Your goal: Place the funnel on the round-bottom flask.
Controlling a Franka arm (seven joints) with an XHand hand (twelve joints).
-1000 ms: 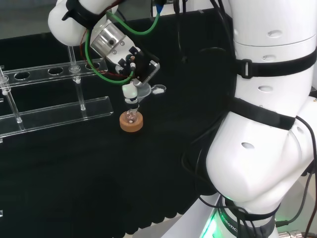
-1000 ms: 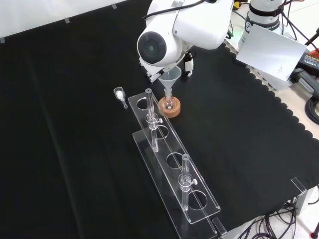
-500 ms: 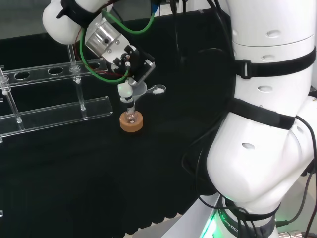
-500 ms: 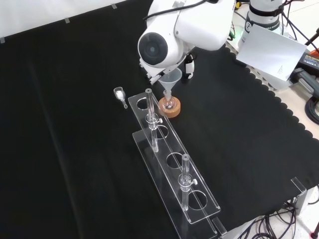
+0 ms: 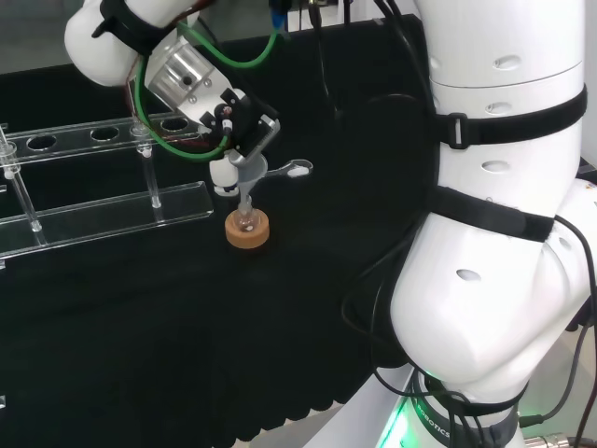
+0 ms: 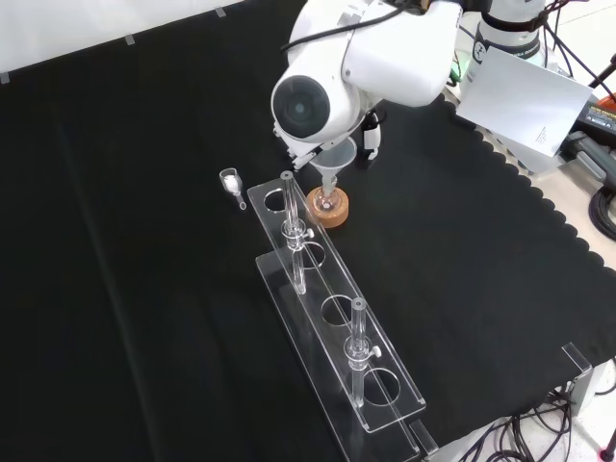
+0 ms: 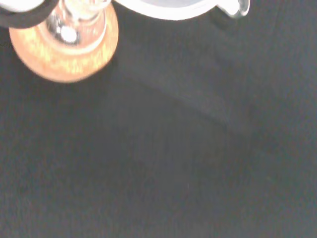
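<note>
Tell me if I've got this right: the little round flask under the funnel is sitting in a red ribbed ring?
Not quite. The ring under the flask is cork, tan-brown and smooth, not red and ribbed; the wrist view shows it plainly. The flask does sit in it under the funnel.

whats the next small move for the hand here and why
Probably open the hand and ease it away. In the head view the funnel stands with its stem running down into the neck of the round-bottom flask on its cork ring, so it looks seated, though the clear glass makes that hard to confirm.
</note>
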